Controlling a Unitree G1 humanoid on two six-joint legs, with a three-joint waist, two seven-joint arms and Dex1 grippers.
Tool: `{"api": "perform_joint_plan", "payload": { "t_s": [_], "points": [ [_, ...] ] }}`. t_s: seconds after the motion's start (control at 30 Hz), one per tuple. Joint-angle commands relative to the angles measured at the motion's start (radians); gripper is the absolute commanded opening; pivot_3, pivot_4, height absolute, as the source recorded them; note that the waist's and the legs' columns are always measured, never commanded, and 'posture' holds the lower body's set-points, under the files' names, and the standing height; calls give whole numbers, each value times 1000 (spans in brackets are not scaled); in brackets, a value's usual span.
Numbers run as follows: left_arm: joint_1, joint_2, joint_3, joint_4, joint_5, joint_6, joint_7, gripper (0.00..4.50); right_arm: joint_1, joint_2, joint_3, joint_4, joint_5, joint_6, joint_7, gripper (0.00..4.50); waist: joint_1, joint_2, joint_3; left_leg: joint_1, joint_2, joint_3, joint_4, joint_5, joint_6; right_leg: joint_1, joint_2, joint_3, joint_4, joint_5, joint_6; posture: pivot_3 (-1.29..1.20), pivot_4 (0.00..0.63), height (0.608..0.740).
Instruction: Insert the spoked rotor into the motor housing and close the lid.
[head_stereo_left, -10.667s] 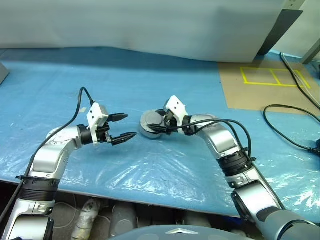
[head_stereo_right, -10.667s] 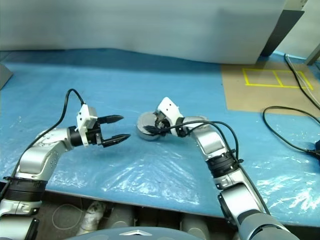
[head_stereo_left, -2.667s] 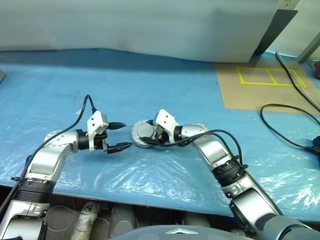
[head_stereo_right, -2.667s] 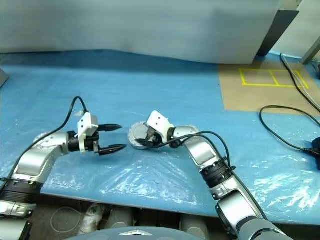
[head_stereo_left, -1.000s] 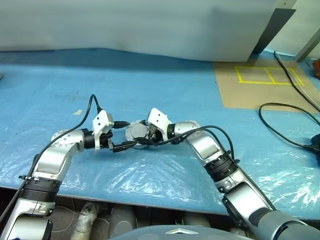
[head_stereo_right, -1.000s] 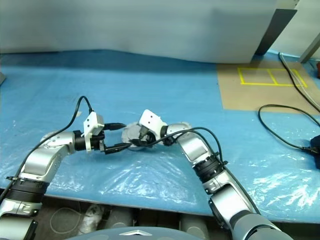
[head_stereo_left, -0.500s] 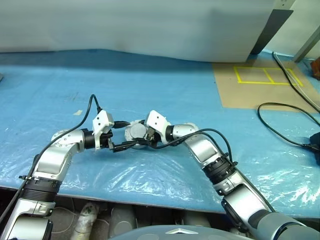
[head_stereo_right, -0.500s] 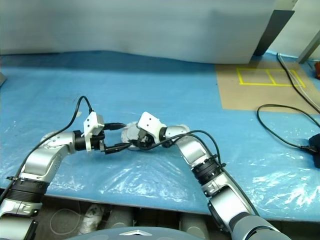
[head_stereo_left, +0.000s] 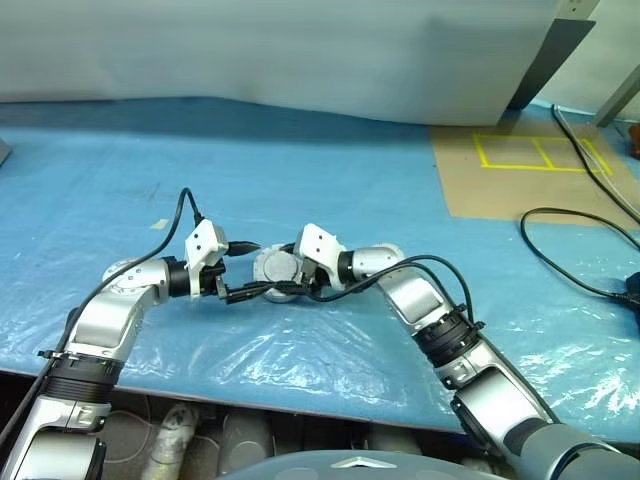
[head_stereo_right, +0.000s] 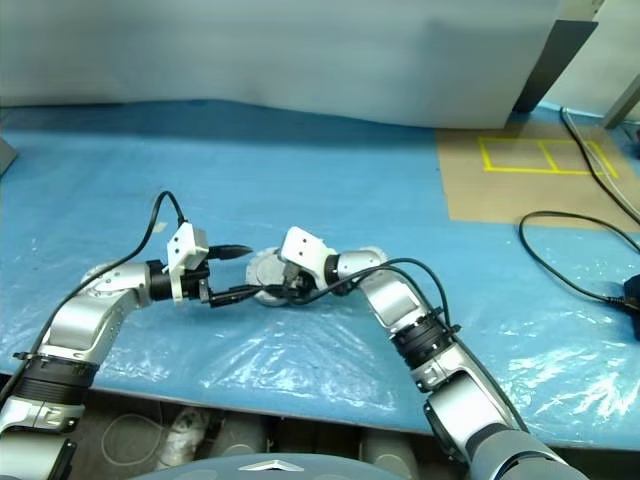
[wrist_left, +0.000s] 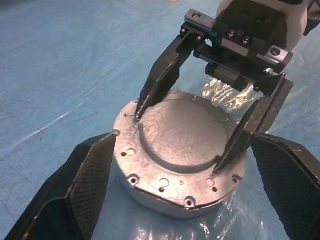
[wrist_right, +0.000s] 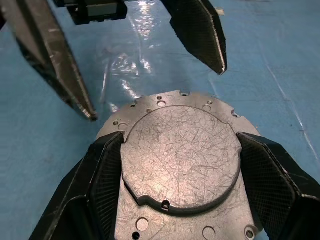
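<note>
Handover in progress, nothing assembled yet

Right gripper (wrist_right: 180, 150) clamps the round silver metal motor housing (wrist_left: 180, 150), smooth face up, above the blue plastic-covered table (head_stereo_left: 330, 190). Left gripper (wrist_left: 185, 175) spread wide around it, maybe touching. No rotor or lid showing, so I'd guess both steps remain.

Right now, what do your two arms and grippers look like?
Both arms are silver-grey metal with black joint rings. Each wrist has a white camera block fed by a black cable. The left gripper and right gripper each have two black tapered fingers with textured inner pads.
</note>
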Motion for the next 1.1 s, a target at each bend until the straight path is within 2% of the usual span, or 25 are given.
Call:
{"api": "perform_joint_plan", "payload": {
  "t_s": [0.03,0.37,0.47,0.67,1.1],
  "points": [
    [-8,-1,8,-11,3,-18,6,4500,21,-6,32,81,-52,18,-19,3181,-1,0,0,0,0,0,0,0,0,0,0,0,0,0,-1,0,150,740],
    [0,-3,-35,21,66,-44,25,4500,45,3,41,69,-57,21,-46,3181,-4,0,0,7,0,0,1,0,0,4,0,1,0,-2,-4,0,150,740],
    [-5,-4,-41,52,83,-68,25,3868,39,3,32,73,-54,25,-50,3181,-4,1,0,7,0,0,1,0,0,4,0,1,0,-2,-4,0,150,740],
    [-27,-32,-57,105,121,-120,45,1859,43,8,27,71,-52,33,-59,3181,-1,1,0,7,0,1,1,0,0,5,-1,2,0,-2,-4,0,150,740],
    [-51,-76,-112,195,194,-202,42,1859,75,11,19,8,-24,87,-40,3181,23,3,-2,14,0,1,-4,0,1,9,-3,4,-1,-3,-3,0,150,740]
  ]
}}
